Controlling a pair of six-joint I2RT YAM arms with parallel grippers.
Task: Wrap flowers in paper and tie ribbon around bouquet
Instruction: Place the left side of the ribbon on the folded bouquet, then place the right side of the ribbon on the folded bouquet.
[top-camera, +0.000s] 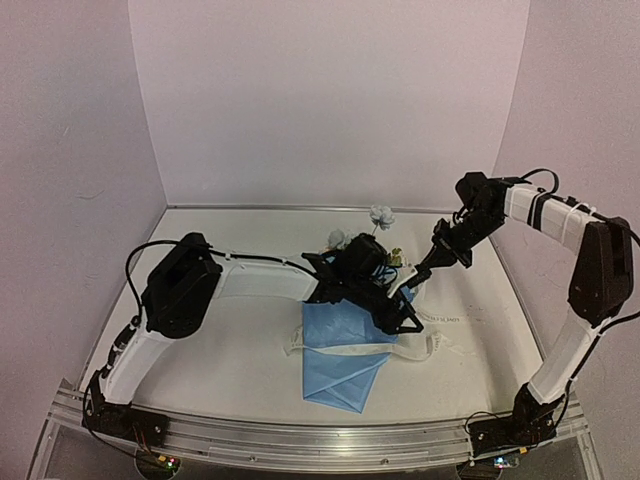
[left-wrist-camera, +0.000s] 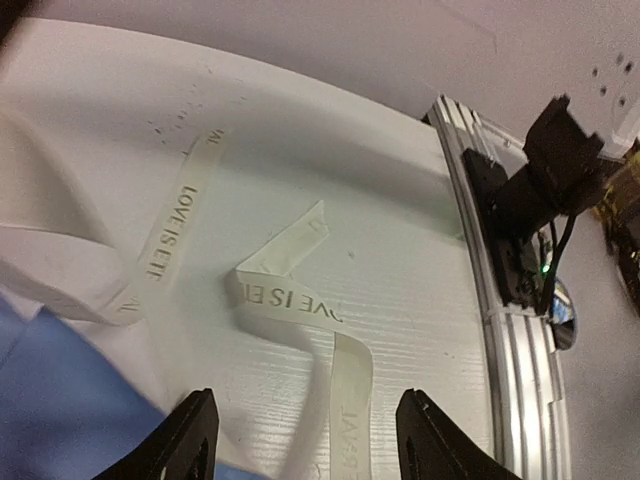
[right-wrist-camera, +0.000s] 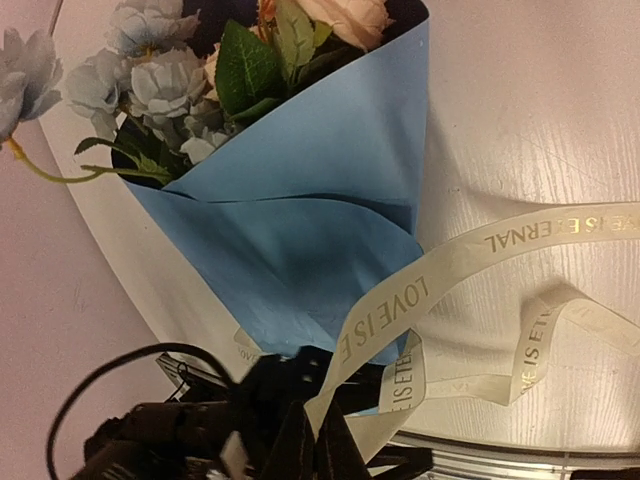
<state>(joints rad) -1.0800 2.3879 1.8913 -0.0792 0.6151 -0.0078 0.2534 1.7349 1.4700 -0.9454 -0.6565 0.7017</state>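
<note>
Your left end effector (left-wrist-camera: 308, 420) is closest, fingers spread wide. A strip of the ribbon (left-wrist-camera: 290, 295) lies loose on the desk (left-wrist-camera: 400, 200) between them, ungripped, just off the right side of the bouquet (top-camera: 345, 350). Your right end effector (right-wrist-camera: 318, 440) is pressed together, pinching the ribbon near the bouquet's wide end. The bouquet lies flat. Its blue paper (right-wrist-camera: 330, 160) is wrapped around the flowers (right-wrist-camera: 165, 85), narrow tip toward the arm bases. The ribbon crosses its middle and curls loose to its right.

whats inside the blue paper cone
Pale blue and cream blooms and green leaves show at the paper cone's wide end. The stems lower down are hidden by the folded paper.
</note>
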